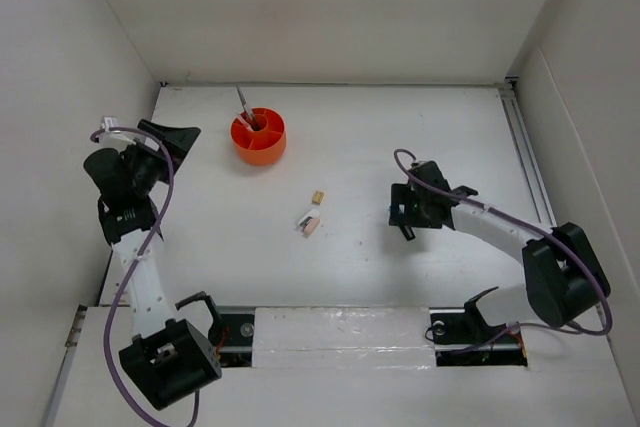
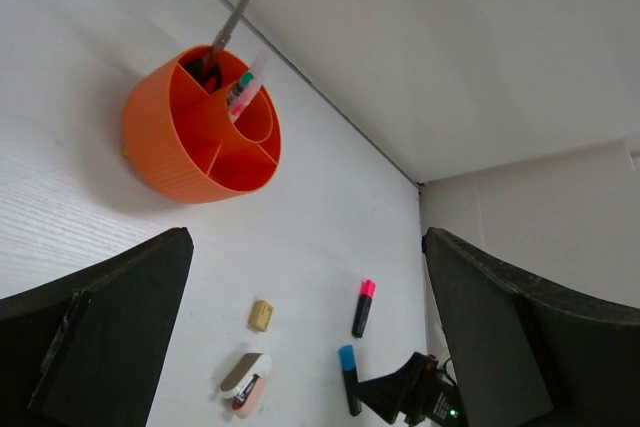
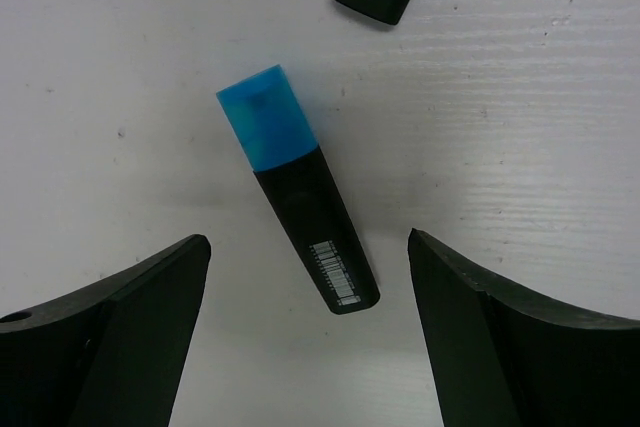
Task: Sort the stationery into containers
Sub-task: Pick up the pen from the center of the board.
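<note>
The orange tub (image 1: 259,137) sat on the white tabletop (image 1: 400,127) at about eleven o'clock from its middle. The black-handled scissors (image 2: 232,22) stood blades-up in one outer compartment, and a white pen-like item (image 2: 247,82) leaned in the central cup. Near the middle of the tabletop, at five o'clock from the tub, lay the tan eraser (image 1: 318,196). The small white-and-pink stapler (image 2: 247,399) lay just at seven o'clock of it. At three o'clock of the stapler, the right fingers (image 3: 110,347) were spread wide and pointed down over the blue-capped marker (image 3: 297,187). One finger stood on either side of it and neither touched it. The marker lay flat, its cap toward eleven o'clock in the right wrist view. The pink-capped marker (image 2: 362,307) lay flat near it, at one o'clock of it in the left wrist view. The left fingers (image 2: 100,337) were also parted and held nothing, raised off the tabletop at nine o'clock of the tub and facing it.
</note>
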Robot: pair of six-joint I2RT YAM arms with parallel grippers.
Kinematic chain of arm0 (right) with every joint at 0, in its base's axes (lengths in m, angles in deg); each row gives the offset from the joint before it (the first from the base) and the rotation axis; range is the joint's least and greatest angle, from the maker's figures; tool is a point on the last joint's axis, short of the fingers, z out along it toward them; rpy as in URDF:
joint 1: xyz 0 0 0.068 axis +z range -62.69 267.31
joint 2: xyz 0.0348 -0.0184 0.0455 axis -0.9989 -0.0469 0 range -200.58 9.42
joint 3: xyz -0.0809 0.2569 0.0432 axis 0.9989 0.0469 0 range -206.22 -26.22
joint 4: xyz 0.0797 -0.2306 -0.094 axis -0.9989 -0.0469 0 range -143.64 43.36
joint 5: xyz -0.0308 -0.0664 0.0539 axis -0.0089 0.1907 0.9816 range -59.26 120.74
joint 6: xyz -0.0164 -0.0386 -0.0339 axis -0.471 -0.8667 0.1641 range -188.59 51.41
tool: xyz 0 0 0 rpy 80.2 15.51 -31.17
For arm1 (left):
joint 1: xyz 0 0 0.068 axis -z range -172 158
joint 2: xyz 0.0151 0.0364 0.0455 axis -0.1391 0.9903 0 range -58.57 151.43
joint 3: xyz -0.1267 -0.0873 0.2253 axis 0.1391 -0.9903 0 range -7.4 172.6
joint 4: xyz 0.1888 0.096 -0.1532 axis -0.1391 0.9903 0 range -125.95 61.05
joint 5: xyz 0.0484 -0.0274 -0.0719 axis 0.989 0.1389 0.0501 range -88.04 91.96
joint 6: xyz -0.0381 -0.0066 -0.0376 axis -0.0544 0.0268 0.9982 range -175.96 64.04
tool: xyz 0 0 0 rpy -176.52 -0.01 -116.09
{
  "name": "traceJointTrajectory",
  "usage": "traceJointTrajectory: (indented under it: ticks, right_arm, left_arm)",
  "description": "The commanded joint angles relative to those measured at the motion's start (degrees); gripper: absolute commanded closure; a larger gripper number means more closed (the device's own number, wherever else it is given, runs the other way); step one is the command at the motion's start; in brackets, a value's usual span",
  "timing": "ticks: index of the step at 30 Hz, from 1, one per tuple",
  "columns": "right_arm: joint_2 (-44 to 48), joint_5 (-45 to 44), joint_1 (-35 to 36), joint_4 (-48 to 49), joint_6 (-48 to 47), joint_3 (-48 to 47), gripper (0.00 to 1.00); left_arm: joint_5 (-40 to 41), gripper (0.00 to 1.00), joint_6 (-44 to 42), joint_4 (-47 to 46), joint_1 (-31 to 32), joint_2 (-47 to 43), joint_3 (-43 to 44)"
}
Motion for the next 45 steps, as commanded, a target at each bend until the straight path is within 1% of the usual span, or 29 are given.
traceJointTrajectory:
  ticks: [1,5,6,9,10,11,13,15,16,17,19,20,22,23,25,27,28,31,32,33,34,36,37,38,39,41,42,44,45]
  right_arm:
    - [-1.6,-1.3,1.3,1.2,1.9,-0.5,0.15]
    - [-2.1,-2.1,1.9,-0.6,3.9,-0.5,0.18]
    - [-2.7,-2.7,1.9,-1.5,4.5,-0.5,0.20]
    - [-4.3,-3.4,2.6,-3.2,4.5,-1.8,0.27]
    - [-4.9,-3.4,2.6,-4.3,5.0,-1.8,0.35]
    - [-5.4,-4.0,3.3,-4.9,5.0,-2.6,0.40]
    - [-7.1,-4.5,3.8,-6.6,5.0,-3.4,0.47]
    - [-8.3,-5.0,3.8,-7.6,5.0,-5.2,0.50]
    - [-9.2,-5.0,4.3,-8.3,5.0,-5.2,0.54]
    - [-9.2,-5.0,4.3,-8.3,5.0,-5.9,0.60]
    - [-9.9,-5.0,4.9,-9.0,5.0,-6.4,0.68]
    - [-10.4,-5.0,4.9,-9.0,5.0,-6.4,0.74]
    - [-10.4,-5.0,4.9,-9.5,5.0,-7.0,0.97]
    - [-10.4,-5.0,4.9,-9.5,5.0,-7.0,1.00]
    - [-9.8,-4.1,5.5,-8.2,4.5,-6.3,1.00]
    - [-5.8,-3.2,6.9,-5.7,4.5,-5.6,1.00]
    - [-3.9,-3.2,9.0,-5.7,5.0,-5.6,1.00]
    - [4.8,-3.8,13.4,-4.0,7.0,-6.4,1.00]
    - [6.5,-3.2,14.3,-2.9,7.0,-7.0,1.00]
    - [8.3,-2.6,15.2,-1.2,7.6,-7.6,1.00]
    - [8.3,-2.0,16.1,-0.6,7.6,-8.6,1.00]
    - [6.8,-1.9,19.7,0.3,7.6,-13.4,1.00]
    - [4.0,-2.5,21.1,1.0,7.6,-15.4,1.00]
    - [2.4,-2.5,23.5,1.5,6.8,-17.4,1.00]
    - [0.5,-2.5,24.4,1.5,6.8,-21.8,1.00]
    - [-4.8,-2.5,26.0,4.1,6.2,-25.7,1.00]
    - [-6.6,-1.9,27.4,5.0,6.2,-29.4,1.00]
    - [-11.8,-1.9,27.9,5.5,5.5,-33.4,1.00]
    - [-13.3,-1.9,29.3,5.5,5.5,-35.3,1.00]
  left_arm:
    - [3.7,0.00,-3.9,4.2,-0.2,-1.2,2.4]
    - [7.4,0.00,-6.4,9.4,-0.2,-1.2,4.1]
    - [8.7,0.00,-7.1,9.4,-0.2,-1.9,4.1]
    - [8.7,0.00,-7.6,8.7,-0.2,-5.0,4.1]
    - [10.0,0.00,-7.6,8.7,-0.2,-5.7,3.6]
    - [10.1,0.00,-7.6,8.7,-0.2,-6.3,3.6]
    - [9.5,0.00,-7.6,8.7,-0.2,-6.9,3.6]
    - [8.4,0.00,-8.1,8.1,-0.2,-6.9,3.6]
    - [8.4,0.00,-8.1,8.1,-0.2,-6.1,3.6]
    - [7.7,0.00,-8.1,8.1,-0.2,-6.1,4.3]
    - [7.7,0.00,-8.9,9.0,-0.2,-4.8,5.0]
    - [7.7,0.00,-8.9,9.7,-0.2,-4.8,5.0]
    - [7.7,0.00,-9.6,9.7,-0.2,-4.8,5.6]
    - [7.7,0.00,-9.6,9.7,-0.2,-4.8,5.6]
    - [6.6,0.00,-10.4,9.7,-0.2,-4.8,5.6]
    - [3.2,0.00,-11.1,7.0,1.5,-5.6,4.7]
    - [2.5,0.00,-11.9,6.2,2.6,-6.3,4.7]
    - [1.1,0.00,-13.8,5.2,10.1,-6.3,4.7]
    - [1.1,0.00,-14.4,5.2,12.1,-6.3,5.2]
    - [0.3,0.00,-14.4,5.2,16.1,-6.3,5.2]
    - [-2.0,0.00,-14.4,3.3,18.0,-6.3,4.2]
    - [-2.7,0.00,-14.4,2.8,22.7,-6.3,3.2]
    - [-5.0,0.00,-15.1,3.4,23.3,-5.6,2.7]
    - [-6.7,0.00,-15.7,3.4,23.3,-5.6,1.8]
    - [-8.2,0.00,-15.7,3.4,23.3,-5.1,0.9]
    - [-12.4,0.00,-14.5,0.0,23.3,-5.1,-2.6]
    - [-13.3,0.00,-14.5,0.0,23.3,-5.1,-2.7]
    - [-13.3,0.00,-15.3,2.1,23.3,-4.5,-2.7]
    - [-11.7,0.00,-16.2,2.7,23.3,-4.5,-2.7]
